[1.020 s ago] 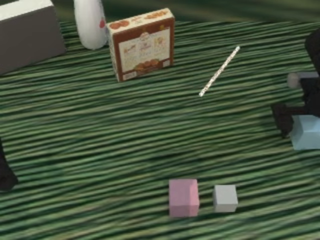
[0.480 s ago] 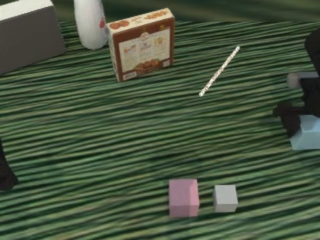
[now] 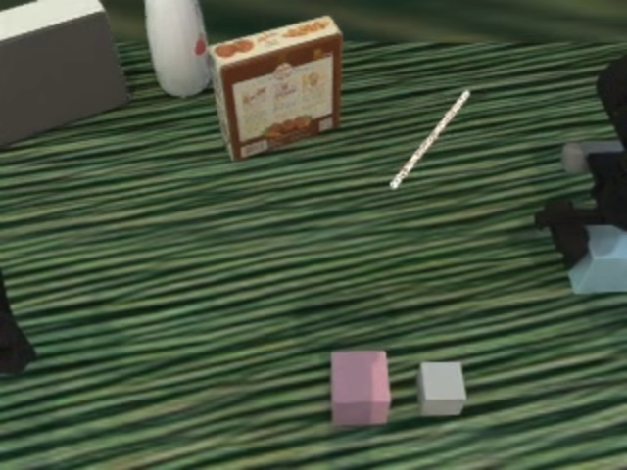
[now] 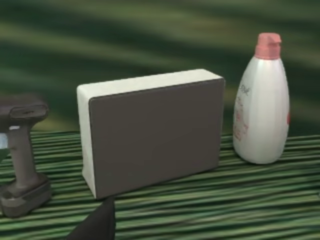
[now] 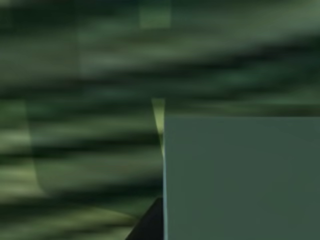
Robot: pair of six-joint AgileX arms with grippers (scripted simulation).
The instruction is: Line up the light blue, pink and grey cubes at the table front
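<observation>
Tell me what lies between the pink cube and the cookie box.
Nothing: the top view shows only bare striped table between the pink cube and the cookie box.

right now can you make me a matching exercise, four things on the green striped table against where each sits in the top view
Things:
1. pale blue matte cube
2. pink matte cube
3. brown and cream biscuit box
4. large grey rectangular block

Places:
A. far left corner
B. front, just left of the small light grey cube
C. right edge, at the right gripper
D. far side, beside the white bottle

Pairs: 1-C, 2-B, 3-D, 4-A
</observation>
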